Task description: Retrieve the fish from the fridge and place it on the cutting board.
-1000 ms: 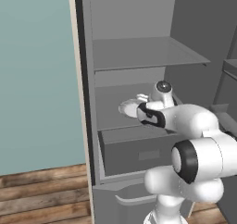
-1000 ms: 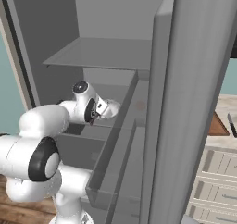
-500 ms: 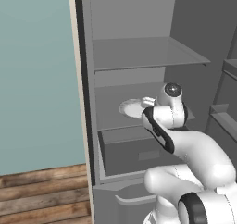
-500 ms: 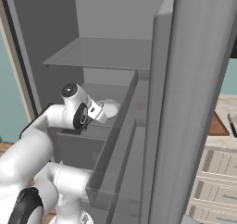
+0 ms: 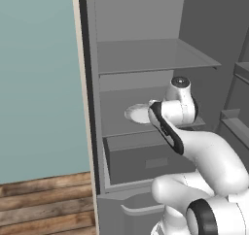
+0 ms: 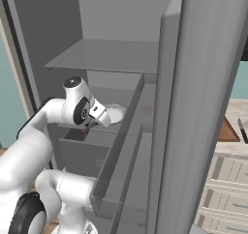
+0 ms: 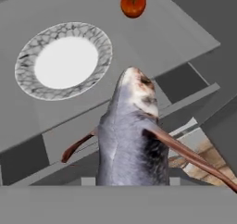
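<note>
1. One tall grey fridge [image 5: 146, 59] stands open before us, with grey shelves and a drawer [image 5: 146, 159] below them.
2. We see the brown cutting board [image 6: 226, 130] on the worktop beyond the door [image 6: 193, 107], well apart from the arm.
3. We note a round white plate [image 7: 64, 61] with a patterned rim lying bare on the middle shelf.
4. Our gripper [image 6: 87, 128] is clenched on the fish [image 7: 132, 135], grey with a pale, reddish-flecked head and thin brown fins, held just off the shelf's front edge.
5. We see a small red tomato [image 7: 133, 2] beyond the plate.
</note>
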